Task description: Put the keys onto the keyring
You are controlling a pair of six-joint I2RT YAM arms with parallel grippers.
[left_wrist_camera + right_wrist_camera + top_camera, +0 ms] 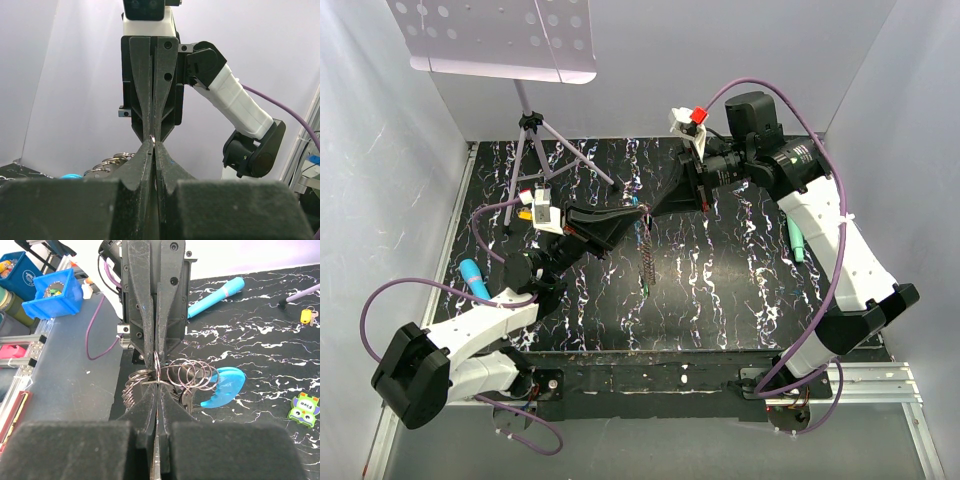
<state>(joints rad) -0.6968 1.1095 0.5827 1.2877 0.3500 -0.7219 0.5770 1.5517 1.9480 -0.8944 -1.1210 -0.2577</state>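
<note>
One keyring (190, 374), several wire loops carrying one bright blue clip (225, 386), hangs above the middle of the desk (740, 300). It is pinched where the two arms meet tip to tip: the left end effector (155, 362) and the right end effector (157, 390) are each clamped on a loop. The keys cannot be counted; the closed fingers crowd that spot. Of two teal markers, one marker (473, 277) lies at 8 o'clock, the other marker (798, 240) at 3 o'clock. There is one green figure (304, 410), one orange-yellow piece (306, 316), and one tripod stand (530, 122) at 11 o'clock.

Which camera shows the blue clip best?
Right wrist view: the blue clip shows big and clear beside the rings. Left wrist view catches only a blue sliver, perhaps it; top view: too small to tell.
</note>
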